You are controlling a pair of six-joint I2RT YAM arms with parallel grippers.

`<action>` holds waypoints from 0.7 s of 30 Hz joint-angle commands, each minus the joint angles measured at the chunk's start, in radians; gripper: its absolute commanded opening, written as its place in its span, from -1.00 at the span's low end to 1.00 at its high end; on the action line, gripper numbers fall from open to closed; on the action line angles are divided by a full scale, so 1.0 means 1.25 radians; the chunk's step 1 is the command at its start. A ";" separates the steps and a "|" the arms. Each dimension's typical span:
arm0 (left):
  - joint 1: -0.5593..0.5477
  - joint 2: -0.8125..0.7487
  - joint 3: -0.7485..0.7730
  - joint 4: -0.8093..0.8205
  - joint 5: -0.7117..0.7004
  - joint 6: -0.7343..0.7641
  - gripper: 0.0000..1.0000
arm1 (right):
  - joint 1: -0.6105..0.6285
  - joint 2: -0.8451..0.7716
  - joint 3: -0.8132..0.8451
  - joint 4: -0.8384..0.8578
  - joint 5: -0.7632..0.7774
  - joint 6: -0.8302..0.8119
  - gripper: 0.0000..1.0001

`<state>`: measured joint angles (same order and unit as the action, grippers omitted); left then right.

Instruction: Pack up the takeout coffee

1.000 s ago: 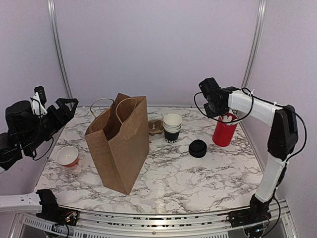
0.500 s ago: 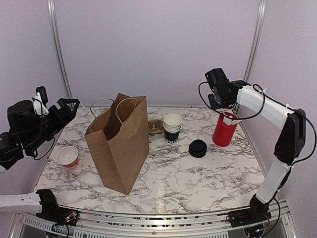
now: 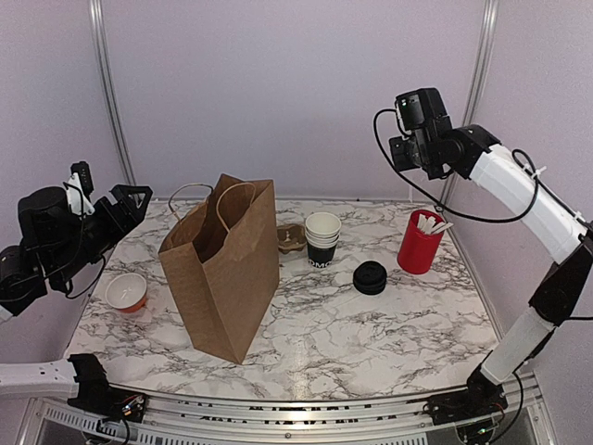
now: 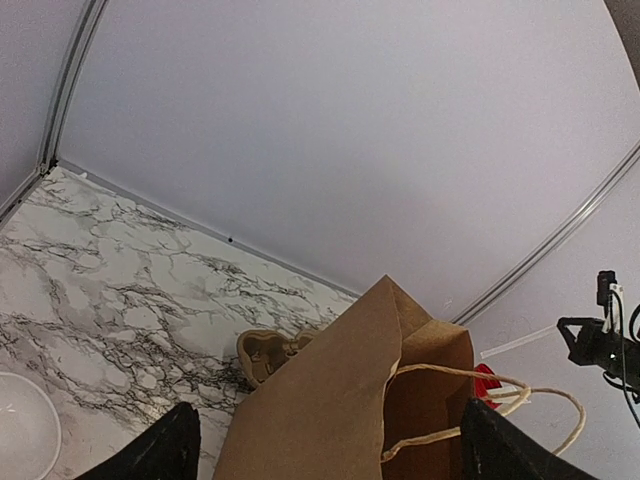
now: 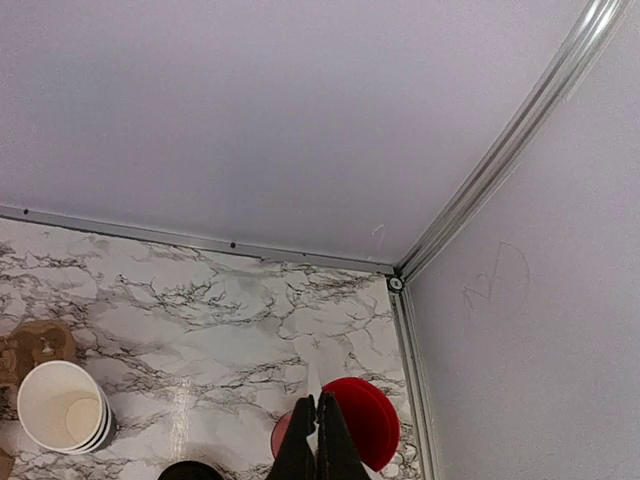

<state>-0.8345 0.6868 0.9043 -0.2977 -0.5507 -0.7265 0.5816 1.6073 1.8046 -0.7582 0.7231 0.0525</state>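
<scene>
Several white paper cups (image 3: 322, 239) and a black one with white lettering stand nested in one stack, open at the top, right of the brown paper bag (image 3: 222, 269). The stack also shows in the right wrist view (image 5: 62, 405). A stack of black lids (image 3: 370, 277) lies beside it. My right gripper (image 3: 403, 156) is high above the red cup of white stirrers (image 3: 420, 243). In the right wrist view it (image 5: 316, 400) is shut, with a thin white stirrer pinched between the tips. My left gripper (image 3: 125, 199) hovers left of the bag, open and empty (image 4: 330, 440).
A brown cardboard cup carrier (image 3: 291, 238) lies behind the bag, next to the cups. A small white bowl with a red outside (image 3: 126, 292) sits at the left. The bag stands upright with its mouth open (image 4: 340, 400). Walls close the back and both sides.
My right gripper has risen from the red cup's mouth. My left arm has barely moved.
</scene>
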 commanded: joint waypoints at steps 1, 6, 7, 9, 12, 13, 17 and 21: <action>-0.002 0.008 0.016 0.003 -0.006 -0.004 0.82 | 0.036 -0.070 0.055 0.029 -0.016 -0.014 -1.00; -0.002 0.016 0.018 0.005 -0.007 -0.007 0.82 | 0.049 -0.149 0.058 0.083 -0.138 -0.001 -1.00; -0.002 0.018 0.018 0.004 -0.008 -0.008 0.82 | 0.049 -0.171 0.050 0.106 -0.176 0.005 -1.00; -0.002 0.023 0.018 0.005 -0.006 -0.011 0.82 | 0.049 -0.226 0.014 0.175 -0.276 0.015 -1.00; -0.002 0.031 0.019 0.008 -0.001 -0.015 0.82 | 0.049 -0.307 -0.077 0.291 -0.439 0.046 -1.00; -0.002 0.033 0.019 0.009 0.000 -0.015 0.82 | 0.050 -0.322 -0.092 0.317 -0.488 0.059 -1.00; -0.002 0.038 0.019 0.013 0.007 -0.017 0.82 | 0.049 -0.324 -0.099 0.373 -0.692 0.121 -1.00; -0.002 0.035 0.015 0.013 0.007 -0.021 0.82 | 0.049 -0.289 -0.101 0.427 -0.837 0.186 -1.00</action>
<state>-0.8345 0.7326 0.9043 -0.2966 -0.5472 -0.7448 0.6369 1.1893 1.6897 -0.3290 -0.0437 0.1799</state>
